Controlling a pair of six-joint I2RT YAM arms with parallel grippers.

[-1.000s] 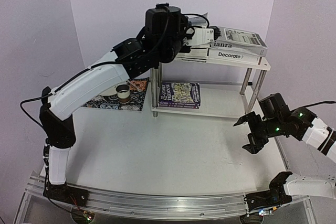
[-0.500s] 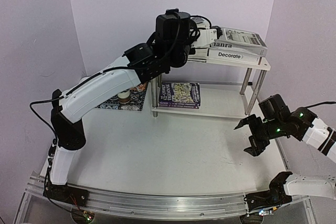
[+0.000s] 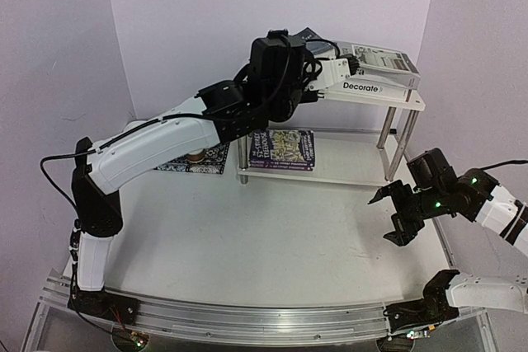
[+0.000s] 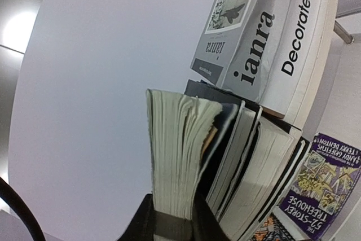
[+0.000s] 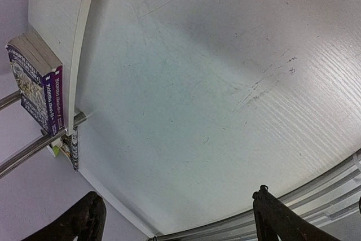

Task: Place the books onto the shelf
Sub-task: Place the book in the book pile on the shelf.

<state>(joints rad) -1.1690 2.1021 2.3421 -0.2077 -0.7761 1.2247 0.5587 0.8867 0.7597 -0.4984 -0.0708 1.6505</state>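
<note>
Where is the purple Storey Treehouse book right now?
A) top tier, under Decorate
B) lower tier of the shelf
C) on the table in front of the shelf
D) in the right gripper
B: the purple Treehouse book lies flat on the lower board of the shelf, under the top tier.

Shelf had white boards and chrome legs. Top board: "Decorate" book was white, "ianra" book grey-white with black lettering. Lower board: paperback was purple with an illustrated cover. Left of shelf: placemat was dark and ornately patterned.
</note>
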